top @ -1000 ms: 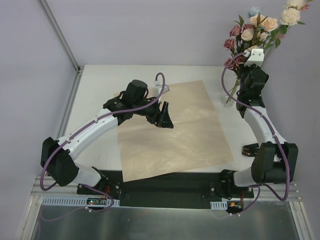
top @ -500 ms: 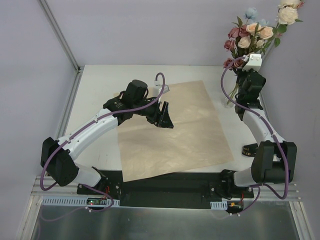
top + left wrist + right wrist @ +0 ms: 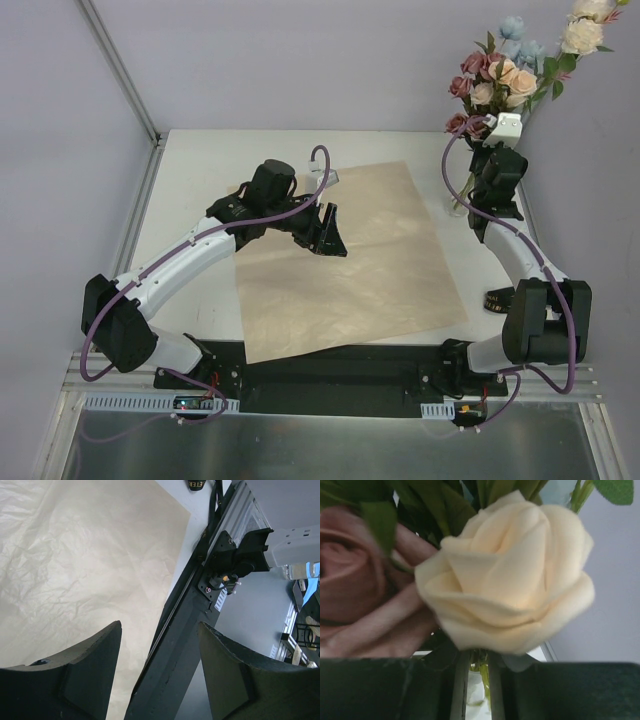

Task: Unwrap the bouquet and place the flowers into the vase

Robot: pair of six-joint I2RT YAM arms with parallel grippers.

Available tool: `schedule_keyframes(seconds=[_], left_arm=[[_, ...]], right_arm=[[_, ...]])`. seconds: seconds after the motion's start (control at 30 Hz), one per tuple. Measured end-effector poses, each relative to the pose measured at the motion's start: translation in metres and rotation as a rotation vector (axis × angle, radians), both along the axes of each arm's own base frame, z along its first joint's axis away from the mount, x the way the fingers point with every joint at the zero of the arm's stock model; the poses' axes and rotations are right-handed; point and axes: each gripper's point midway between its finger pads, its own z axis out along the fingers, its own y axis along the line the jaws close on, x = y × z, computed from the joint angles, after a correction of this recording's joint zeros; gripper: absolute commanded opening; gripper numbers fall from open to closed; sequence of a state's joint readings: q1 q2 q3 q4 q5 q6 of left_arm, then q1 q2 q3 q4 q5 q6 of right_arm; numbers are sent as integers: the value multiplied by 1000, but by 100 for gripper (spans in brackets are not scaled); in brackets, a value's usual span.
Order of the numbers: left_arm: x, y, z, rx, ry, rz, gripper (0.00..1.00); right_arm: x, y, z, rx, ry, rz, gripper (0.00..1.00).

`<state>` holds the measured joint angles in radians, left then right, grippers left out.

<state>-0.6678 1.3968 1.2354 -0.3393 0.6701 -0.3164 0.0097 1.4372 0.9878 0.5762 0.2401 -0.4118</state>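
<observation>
If the right gripper (image 3: 476, 690), jaw state unclear among the flowers (image 3: 495, 80) at two o'clock, drags them, the vase (image 3: 459, 198) could tip; left gripper (image 3: 159, 670) stands spread, empty

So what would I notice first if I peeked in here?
The bunch of flowers, pink, peach, cream and blue, standing tall at the far right corner of the table. Then the big tan sheet of paper lying flat in the middle, with the left arm holding its black jaws open above it.
</observation>
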Motion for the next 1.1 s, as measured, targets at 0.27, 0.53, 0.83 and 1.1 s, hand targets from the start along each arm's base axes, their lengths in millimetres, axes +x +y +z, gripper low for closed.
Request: schedule_keyframes(seconds=[0.27,0.53,0.83,1.1], left_arm=[[0,0,0,0,0,0,61],[0,0,0,0,0,0,61],[2,1,-1,5,-6,7,62],[8,4,-1,24,-47,31,62]], right_arm=[[-9,-1,-19,52,84,-22,50],[-46,-2,10,92,62,-57,64],[-95,-2,11,137,169,-107,72],[-170,28,4,262,269,-30,76]])
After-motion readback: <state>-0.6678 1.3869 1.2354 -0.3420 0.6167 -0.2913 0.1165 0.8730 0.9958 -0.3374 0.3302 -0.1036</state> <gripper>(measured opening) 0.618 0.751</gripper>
